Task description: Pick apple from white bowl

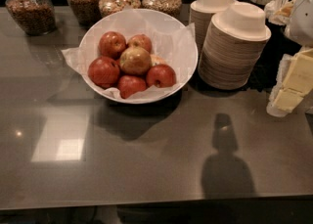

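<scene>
Five darker red apples [103, 71] ring the apple [135, 60], which is paler, yellow-green with an orange blush. It sits in the middle of the white bowl [188, 47], riding a little above its neighbours. Around it the red ones lie at roughly 11, 12, 8, 6 and 4 o'clock, each pressed close against it. Crinkled white paper [71, 59] lines the bowl and spills over the rim at 9 o'clock.

The bowl stands on a glossy grey table [146, 169], up at about 11 o'clock from the middle of the view. Two stacks of small cream bowls [234, 47] stand upside down just beside it at 3 o'clock. Four glass jars [30, 8] of grains or nuts line the far edge at 12 o'clock.

The gripper [293, 78] shows at the right edge, at 3 o'clock of the view, white with pale yellow parts. It is beyond the stacks and well apart from the apple. It is open. A dark shadow [226, 164] falls on the table at 5 o'clock.
</scene>
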`<state>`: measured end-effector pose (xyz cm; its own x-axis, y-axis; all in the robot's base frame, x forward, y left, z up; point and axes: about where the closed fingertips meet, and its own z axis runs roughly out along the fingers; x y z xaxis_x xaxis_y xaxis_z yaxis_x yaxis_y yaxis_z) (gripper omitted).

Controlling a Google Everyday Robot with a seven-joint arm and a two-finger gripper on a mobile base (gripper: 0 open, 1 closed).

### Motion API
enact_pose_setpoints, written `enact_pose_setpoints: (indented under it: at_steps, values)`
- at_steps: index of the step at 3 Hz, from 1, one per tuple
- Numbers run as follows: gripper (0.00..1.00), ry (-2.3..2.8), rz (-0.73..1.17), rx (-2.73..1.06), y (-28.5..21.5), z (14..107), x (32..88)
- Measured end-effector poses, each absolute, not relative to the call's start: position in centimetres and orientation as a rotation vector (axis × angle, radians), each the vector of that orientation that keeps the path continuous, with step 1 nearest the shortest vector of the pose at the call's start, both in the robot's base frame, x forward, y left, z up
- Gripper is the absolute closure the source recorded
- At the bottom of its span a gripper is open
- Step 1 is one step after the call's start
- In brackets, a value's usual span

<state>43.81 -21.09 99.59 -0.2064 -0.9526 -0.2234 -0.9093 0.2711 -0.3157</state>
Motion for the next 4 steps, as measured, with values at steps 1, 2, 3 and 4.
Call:
enact_pose_setpoints:
  at_steps: [1, 2, 3, 4]
  values:
    - [0.0, 2.178, -0.161, -1.69, -21.1, 99.6, 43.8]
    - [0.0, 2.157, -0.154, -1.697, -20.3, 99.4, 44.4]
    - [0.0, 2.093, -0.157, -1.745, -18.0, 98.3, 45.9]
    - [0.0, 2.029, -0.121, -1.782, -15.8, 97.2, 46.5]
